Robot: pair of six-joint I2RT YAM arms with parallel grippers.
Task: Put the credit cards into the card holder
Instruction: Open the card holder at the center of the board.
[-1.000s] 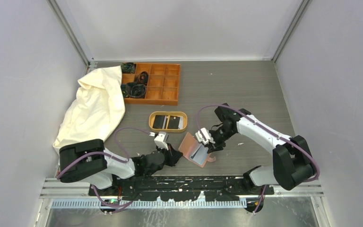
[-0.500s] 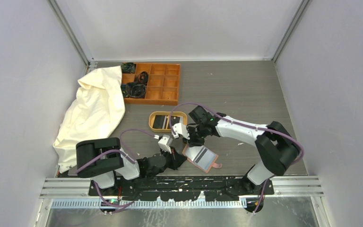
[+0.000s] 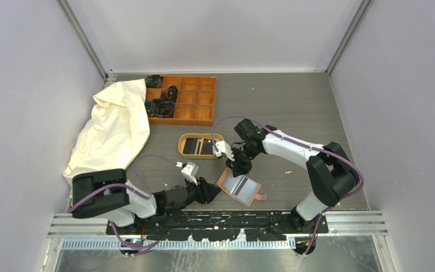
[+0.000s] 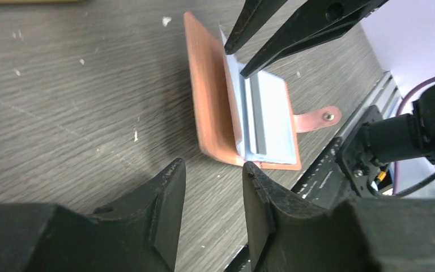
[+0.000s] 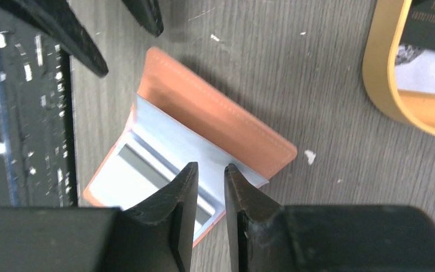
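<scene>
Reddish-brown leather folding card holder [image 4: 212, 107] open: likely light, floppy; pin cover edge. Left pincer [image 4: 212, 167] half-open, empty. Right pincer [image 5: 209, 168] near-shut astride pale lining [image 5: 164, 135], grip unclear.

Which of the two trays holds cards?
The small oval tray: dark cards lie in it. The orange compartment box behind it holds dark coiled items.

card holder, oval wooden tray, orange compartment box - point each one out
card holder [image 3: 239, 188], top view, pale inner lining
oval wooden tray [image 3: 180, 145], top view, left rim
orange compartment box [image 3: 190, 120], top view, near wall
</scene>
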